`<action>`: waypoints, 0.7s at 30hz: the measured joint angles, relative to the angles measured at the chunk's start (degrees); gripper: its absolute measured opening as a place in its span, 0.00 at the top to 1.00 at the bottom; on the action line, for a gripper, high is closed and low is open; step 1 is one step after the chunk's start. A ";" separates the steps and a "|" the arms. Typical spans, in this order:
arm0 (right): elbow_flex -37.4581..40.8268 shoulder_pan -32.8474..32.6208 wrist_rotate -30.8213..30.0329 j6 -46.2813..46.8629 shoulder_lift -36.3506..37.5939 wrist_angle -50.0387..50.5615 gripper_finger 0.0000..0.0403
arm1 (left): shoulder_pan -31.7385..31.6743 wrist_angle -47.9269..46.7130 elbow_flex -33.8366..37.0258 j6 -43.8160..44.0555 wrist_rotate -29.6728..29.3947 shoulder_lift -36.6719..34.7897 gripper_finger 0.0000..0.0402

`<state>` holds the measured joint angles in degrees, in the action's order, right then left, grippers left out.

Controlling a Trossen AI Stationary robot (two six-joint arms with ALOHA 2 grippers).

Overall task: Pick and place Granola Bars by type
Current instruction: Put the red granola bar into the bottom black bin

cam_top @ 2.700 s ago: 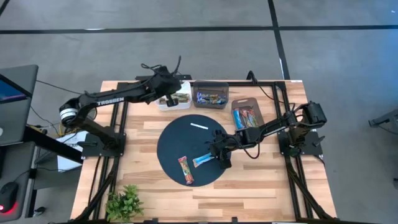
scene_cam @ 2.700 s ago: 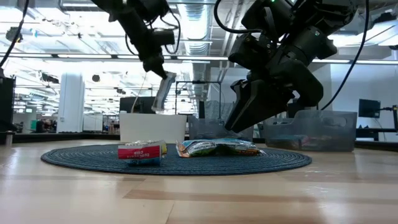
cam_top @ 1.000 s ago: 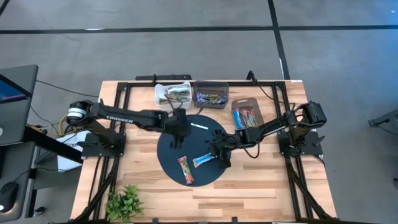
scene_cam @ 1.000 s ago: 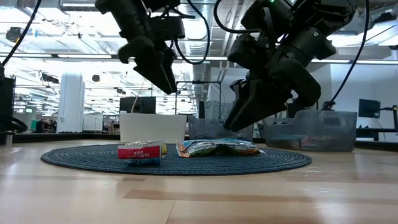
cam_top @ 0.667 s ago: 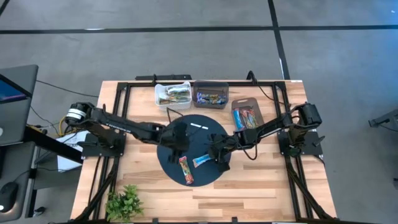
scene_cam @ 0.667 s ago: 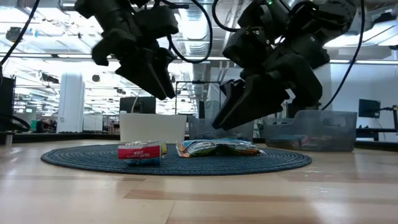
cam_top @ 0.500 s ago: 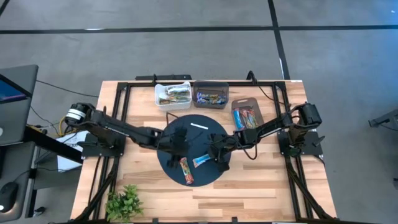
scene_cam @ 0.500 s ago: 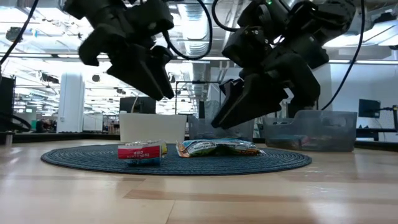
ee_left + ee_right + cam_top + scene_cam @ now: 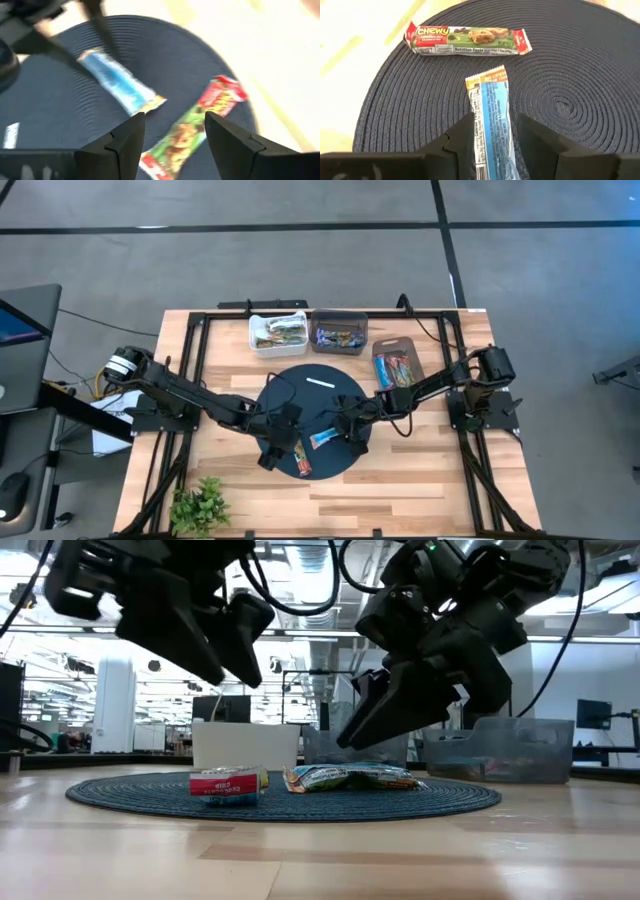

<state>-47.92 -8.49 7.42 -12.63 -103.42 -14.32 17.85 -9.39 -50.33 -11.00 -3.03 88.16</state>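
A wooden table (image 9: 400,490) carried a round dark woven mat (image 9: 275,395) at its centre, with three containers lined along the far edge: a white tray (image 9: 278,333) of brown-green bars, a dark bin (image 9: 339,332) of blue-wrapped bars, and a clear tray (image 9: 398,367) beside the right arm holding blue and orange-red bars. A small potted plant (image 9: 200,505) sat at the near left corner.

Both arms reached in over the mat. The left gripper (image 9: 281,442) hovered above the mat's near-left part, fingers spread and empty, just beside the red-and-green bar (image 9: 299,453); its wrist view showed that bar (image 9: 192,127) between and beyond the two fingers. The right gripper (image 9: 347,427) hung over the mat's right side, its fingers parted with nothing clamped, poised at one end of the blue bar (image 9: 324,438); in the wrist view the blue bar (image 9: 492,122) ran between the fingers, though whether they touched it could not be told.

The two loose bars lay flat on the mat's near half, close together but apart, as the low view showed: the red-and-green bar (image 9: 229,783) to the left, the blue bar (image 9: 350,777) beside it. A thin white strip (image 9: 320,383) lay on the mat's far part, well clear of both.
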 joint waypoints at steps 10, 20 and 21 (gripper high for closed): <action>0.00 0.00 0.02 -1.90 0.00 -0.33 0.66 | -0.66 1.10 -0.04 -1.31 7.79 4.19 0.50; 0.00 0.02 0.01 -1.36 0.02 0.99 0.66 | -0.61 1.29 -0.09 1.50 3.70 8.89 0.50; 0.00 0.02 0.01 -1.36 0.02 0.94 0.66 | -0.53 0.71 -0.07 1.51 2.62 9.02 0.50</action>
<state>-47.92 -8.47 7.43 -14.00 -103.39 -13.37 17.32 -8.68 -50.40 -9.50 -0.42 97.18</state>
